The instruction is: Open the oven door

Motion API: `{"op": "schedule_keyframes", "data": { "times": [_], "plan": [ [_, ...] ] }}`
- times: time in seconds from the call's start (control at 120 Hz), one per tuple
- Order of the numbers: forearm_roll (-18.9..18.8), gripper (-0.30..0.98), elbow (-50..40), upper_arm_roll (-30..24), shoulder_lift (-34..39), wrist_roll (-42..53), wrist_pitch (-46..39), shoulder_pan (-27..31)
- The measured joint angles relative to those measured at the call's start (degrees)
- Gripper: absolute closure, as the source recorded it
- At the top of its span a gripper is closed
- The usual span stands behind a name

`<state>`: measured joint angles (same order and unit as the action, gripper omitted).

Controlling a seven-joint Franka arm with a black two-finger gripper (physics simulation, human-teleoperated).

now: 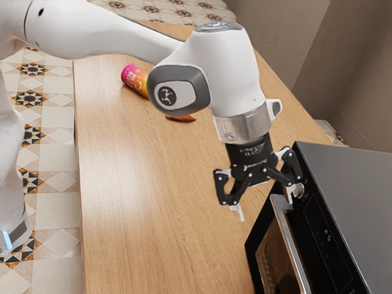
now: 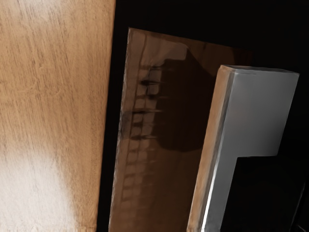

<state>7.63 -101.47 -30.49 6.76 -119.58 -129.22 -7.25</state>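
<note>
Near the oven handle [image 1: 292, 244], the gripper [image 1: 266, 211], its two fingers spread apart.

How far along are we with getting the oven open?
The reach looks mostly done: the gripper is close by one end of the handle. In hand is lining up the grasp; the fingers are open, with nothing held between them. Left to do: close on the handle and pull, as the door still looks shut.
</note>
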Motion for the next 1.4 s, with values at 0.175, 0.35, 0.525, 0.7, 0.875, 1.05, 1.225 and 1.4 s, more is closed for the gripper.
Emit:
{"op": "schedule_keyframes", "data": {
  "times": [0.175, 0.35, 0.525, 0.7, 0.875, 1.05, 1.225, 1.4],
  "plan": [
    [0.3, 0.0, -0.5, 0.0, 0.3, -2.4, -2.6, -1.0],
    [0.3, 0.0, -0.7, 0.0, 0.2, -4.4, -3.7, -1.6],
    [0.2, 0.0, -0.7, 0.0, -0.8, -5.7, -4.2, -1.4],
    [0.3, 0.0, -2.3, 0.0, -0.7, -6.7, -4.4, -1.5],
    [0.4, 0.0, -3.4, 0.0, -0.9, -7.5, -4.5, -1.5],
    [0.4, 0.0, -3.6, 0.0, -1.3, -8.0, -4.5, -1.6],
    [0.5, 0.0, -3.6, 0.1, -1.8, -8.4, -4.6, -1.8],
    [0.6, 0.0, -3.6, 0.0, -2.2, -8.5, -4.5, -1.3]
  ]
}}
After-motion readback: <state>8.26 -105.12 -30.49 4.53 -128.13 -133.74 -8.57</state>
